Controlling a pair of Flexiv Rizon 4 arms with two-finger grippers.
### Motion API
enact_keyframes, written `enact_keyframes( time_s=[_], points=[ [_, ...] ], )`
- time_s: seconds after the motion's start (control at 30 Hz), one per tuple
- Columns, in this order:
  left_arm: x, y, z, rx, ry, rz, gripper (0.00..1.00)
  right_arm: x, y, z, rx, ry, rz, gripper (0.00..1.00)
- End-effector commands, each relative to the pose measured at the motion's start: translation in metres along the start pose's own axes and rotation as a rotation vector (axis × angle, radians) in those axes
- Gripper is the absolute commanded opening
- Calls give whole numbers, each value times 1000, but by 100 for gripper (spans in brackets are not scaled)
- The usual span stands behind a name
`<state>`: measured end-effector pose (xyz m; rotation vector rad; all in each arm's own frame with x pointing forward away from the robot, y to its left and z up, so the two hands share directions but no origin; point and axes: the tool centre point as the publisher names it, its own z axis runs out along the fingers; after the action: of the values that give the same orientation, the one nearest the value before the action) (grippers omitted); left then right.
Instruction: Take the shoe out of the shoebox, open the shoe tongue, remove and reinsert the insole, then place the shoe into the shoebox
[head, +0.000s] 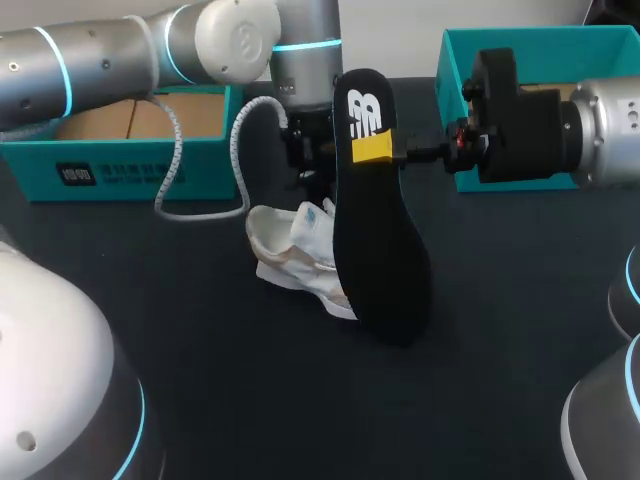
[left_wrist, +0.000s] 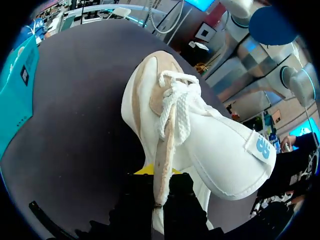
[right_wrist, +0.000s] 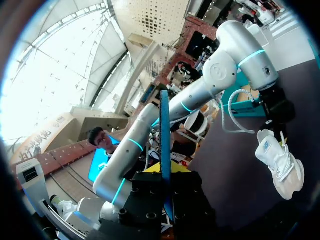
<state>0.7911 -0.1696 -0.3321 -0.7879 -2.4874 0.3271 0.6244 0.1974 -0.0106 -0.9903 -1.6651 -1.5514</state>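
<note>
Black insole (head: 380, 250) in right pincer (right_wrist: 165, 172); shoe (left_wrist: 200, 135), seemingly, in left pincer (left_wrist: 161, 181).

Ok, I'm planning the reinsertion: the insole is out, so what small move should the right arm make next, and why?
Probably tilt the insole so its lower end points at the opening of the shoe. The right gripper holds it upright by its upper end, outside the shoe, while the left gripper grips the shoe's collar and the shoe rests on the table.
</note>
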Motion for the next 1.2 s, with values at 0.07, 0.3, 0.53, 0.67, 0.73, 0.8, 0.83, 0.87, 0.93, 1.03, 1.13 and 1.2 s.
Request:
enact_keyframes(
  time_s=[0.07, 0.3, 0.53, 0.67, 0.73, 0.8, 0.83, 0.87, 0.93, 1.03, 1.13, 1.2],
  points=[
    [-4, -1, -2, -1, 64, 1, 0, -1, 1, 4, 1, -1, 1, 0],
    [-5, -2, 1, -30, 67, 13, 0, -1, 1, 4, 1, -1, 1, 0],
    [3, -6, 1, -171, 178, 227, 0, -1, 1, 4, 1, -1, 1, 0],
    [7, -8, -4, -217, 215, 336, 0, -1, 1, 4, 1, -1, 1, 0],
    [6, -10, -6, -261, 229, 404, 0, -1, 1, 4, 1, -1, 1, 0],
    [6, -10, -7, -293, 253, 451, 0, -1, 1, 4, 1, -1, 1, 0],
    [6, -10, -7, -312, 258, 487, 0, -1, 1, 4, 1, -1, 1, 0],
    [6, -10, -6, -325, 259, 510, 0, -1, 1, 4, 1, -1, 1, 0],
    [6, -10, -6, -379, 263, 577, 0, -1, 1, 4, 1, -1, 1, 0],
    [8, -11, -4, -406, 287, 635, 0, -1, 1, 4, 1, -1, 1, 0],
    [9, -12, -3, -424, 296, 672, 0, -1, 1, 4, 1, -1, 1, 0],
    [9, -12, -2, -424, 297, 681, 0, -1, 1, 4, 1, -1, 1, 0]
  ],
)
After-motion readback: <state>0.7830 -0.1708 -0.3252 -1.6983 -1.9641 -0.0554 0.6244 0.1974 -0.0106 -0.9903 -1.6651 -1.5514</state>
